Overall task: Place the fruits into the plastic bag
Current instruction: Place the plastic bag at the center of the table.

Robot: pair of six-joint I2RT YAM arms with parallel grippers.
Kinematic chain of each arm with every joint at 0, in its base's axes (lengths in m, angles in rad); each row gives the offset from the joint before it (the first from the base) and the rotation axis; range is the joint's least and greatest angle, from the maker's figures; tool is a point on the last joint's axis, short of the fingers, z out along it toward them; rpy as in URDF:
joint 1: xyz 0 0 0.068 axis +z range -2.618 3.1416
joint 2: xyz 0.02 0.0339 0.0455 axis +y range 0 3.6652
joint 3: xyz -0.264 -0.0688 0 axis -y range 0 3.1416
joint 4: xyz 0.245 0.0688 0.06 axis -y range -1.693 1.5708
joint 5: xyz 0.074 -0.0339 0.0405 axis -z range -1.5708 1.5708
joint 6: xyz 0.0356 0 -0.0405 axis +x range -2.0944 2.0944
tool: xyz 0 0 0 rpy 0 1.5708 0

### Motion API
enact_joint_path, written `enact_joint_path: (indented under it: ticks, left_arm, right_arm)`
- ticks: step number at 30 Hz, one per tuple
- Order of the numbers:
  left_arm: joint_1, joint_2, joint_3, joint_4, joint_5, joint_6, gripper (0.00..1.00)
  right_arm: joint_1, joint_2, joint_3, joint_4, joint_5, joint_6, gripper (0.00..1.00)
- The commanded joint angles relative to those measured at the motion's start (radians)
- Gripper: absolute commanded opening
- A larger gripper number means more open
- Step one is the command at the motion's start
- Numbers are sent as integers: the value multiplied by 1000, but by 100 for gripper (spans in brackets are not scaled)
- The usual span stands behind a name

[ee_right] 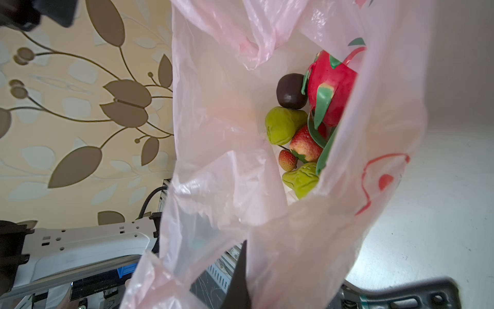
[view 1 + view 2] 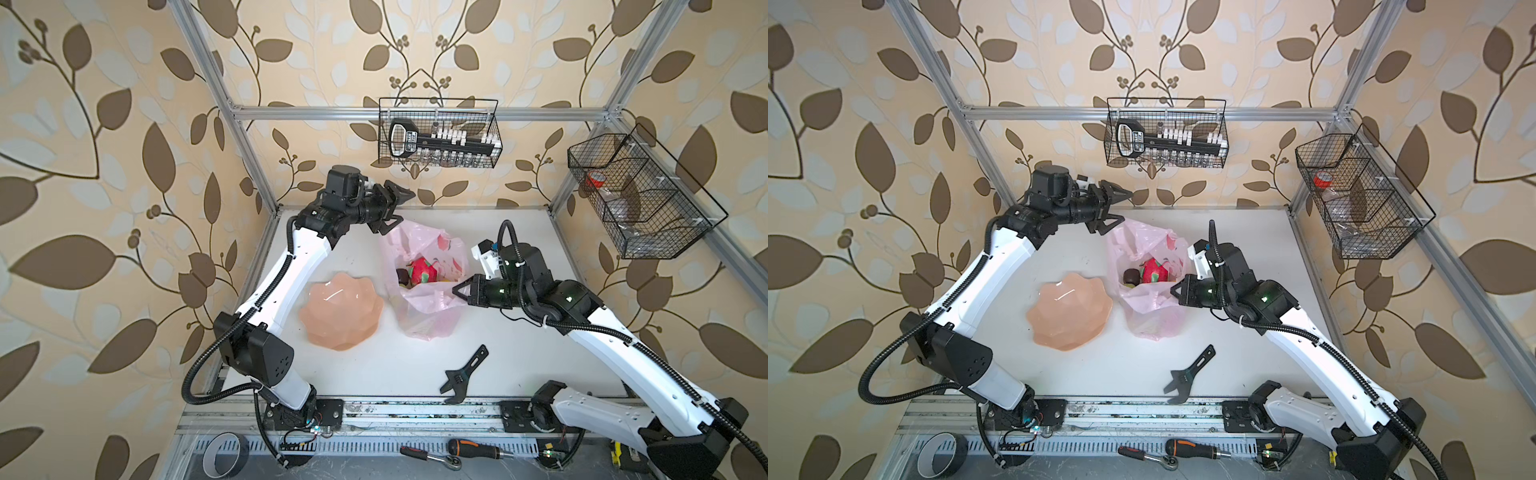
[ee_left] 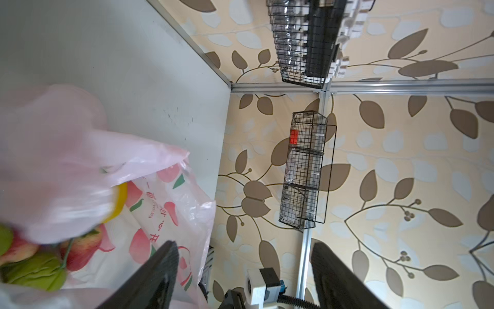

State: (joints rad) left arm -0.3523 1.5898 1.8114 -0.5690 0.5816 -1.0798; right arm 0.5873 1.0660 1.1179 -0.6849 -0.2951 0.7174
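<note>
The pale pink plastic bag [image 2: 428, 316] [image 2: 1154, 320] stands mouth-up mid-table. Inside lie the fruits: a red dragon fruit [image 2: 424, 270] [image 1: 331, 88], a dark purple fruit [image 2: 1131, 275] [image 1: 291, 91], green pieces [image 1: 283, 125], strawberries [image 1: 304, 145] and a yellow lemon [image 3: 121, 198]. My left gripper [image 2: 401, 205] [image 3: 244, 244] hangs open and empty just above the bag's far rim. On the bag's right rim, my right gripper [image 2: 455, 287] [image 1: 244, 267] is shut on the plastic and holds it up.
An empty peach faceted plate [image 2: 340, 316] sits left of the bag. A black wrench [image 2: 463, 376] lies near the front edge. Wire baskets hang on the back wall [image 2: 440, 133] and the right wall [image 2: 640, 195]. Hand tools lie below the front rail.
</note>
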Motion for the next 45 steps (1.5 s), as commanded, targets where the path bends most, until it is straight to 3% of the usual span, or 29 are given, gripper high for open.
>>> enact_joint_path:
  ticks: [1,9,12,15,18,28,45]
  left_arm:
    - [-10,-47,151,-371,-128,348,81]
    - [-162,-17,273,-585,-282,663,82]
    - [-264,-10,272,-607,-379,852,80]
    - [-345,1,210,-642,-523,1028,78]
    - [-371,17,128,-654,-639,1113,73]
    - [-376,107,8,-551,-787,1225,68]
    - [-378,259,-117,-335,-920,1224,69]
  right_arm:
    - [6,-8,-15,13,3,-7,0]
    - [6,5,-12,1,-6,-27,0]
    - [7,5,-23,-4,-8,-29,0]
    - [9,-1,-31,-6,-10,-32,0]
    - [9,-3,-33,-12,-12,-38,0]
    - [8,-14,-35,-21,-16,-40,0]
    - [-17,-35,-37,-24,-32,-34,0]
